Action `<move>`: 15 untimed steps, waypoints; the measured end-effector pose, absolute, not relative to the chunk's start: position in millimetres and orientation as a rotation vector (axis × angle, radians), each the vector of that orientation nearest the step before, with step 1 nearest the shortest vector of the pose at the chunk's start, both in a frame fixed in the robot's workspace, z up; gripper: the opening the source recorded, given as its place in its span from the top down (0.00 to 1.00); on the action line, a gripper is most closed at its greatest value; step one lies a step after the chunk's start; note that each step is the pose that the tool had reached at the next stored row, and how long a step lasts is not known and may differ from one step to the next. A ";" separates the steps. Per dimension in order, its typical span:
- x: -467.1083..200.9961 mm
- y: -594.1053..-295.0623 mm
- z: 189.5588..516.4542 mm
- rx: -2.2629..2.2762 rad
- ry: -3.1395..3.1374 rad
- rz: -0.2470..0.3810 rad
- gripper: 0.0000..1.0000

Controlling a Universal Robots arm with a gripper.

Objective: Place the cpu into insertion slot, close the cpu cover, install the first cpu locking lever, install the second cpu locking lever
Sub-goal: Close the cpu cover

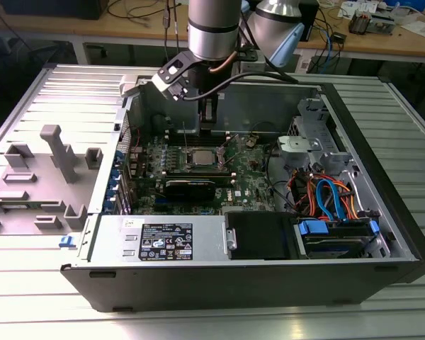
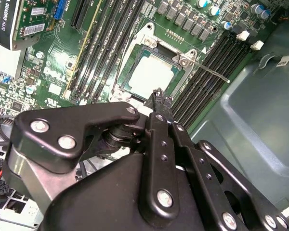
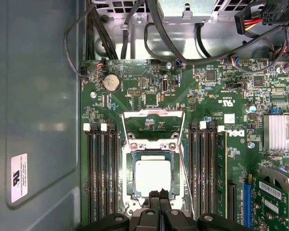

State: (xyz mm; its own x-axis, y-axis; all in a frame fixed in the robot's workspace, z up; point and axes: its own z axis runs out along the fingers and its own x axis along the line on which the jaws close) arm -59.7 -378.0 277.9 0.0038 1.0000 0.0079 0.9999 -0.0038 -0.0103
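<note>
Hovers with pinched-together gripper [image 3: 159,194] (nothing held) just above the cpu [image 3: 153,176]. Seated in the insertion slot [image 3: 130,183], mid exterior view, with cpu cover [image 3: 154,114] raised.

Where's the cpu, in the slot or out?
In. The cpu lies flat inside the slot rim in the first wrist view.

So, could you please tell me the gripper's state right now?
Gripper: closed, holding nothing, fingertips near the small square silver-topped cpu seated in the silver-rimmed square insertion slot.
</note>
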 end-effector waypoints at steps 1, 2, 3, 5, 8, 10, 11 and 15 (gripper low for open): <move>-59.6 -378.1 277.9 -2.217 -2.208 0.003 0.89; -59.5 -378.1 277.9 -2.217 -2.208 0.003 0.89; -59.2 -378.0 277.9 -2.216 -2.208 0.003 0.89; -58.2 -378.0 277.9 -2.217 -2.208 0.003 0.89; -56.8 -378.0 277.9 -2.217 -2.208 0.003 0.89; -55.9 -378.0 277.9 -2.217 -2.208 0.003 0.89; -55.2 -378.0 277.9 -2.217 -2.208 0.003 0.89; -52.0 -378.0 277.9 -2.217 -2.208 0.003 0.89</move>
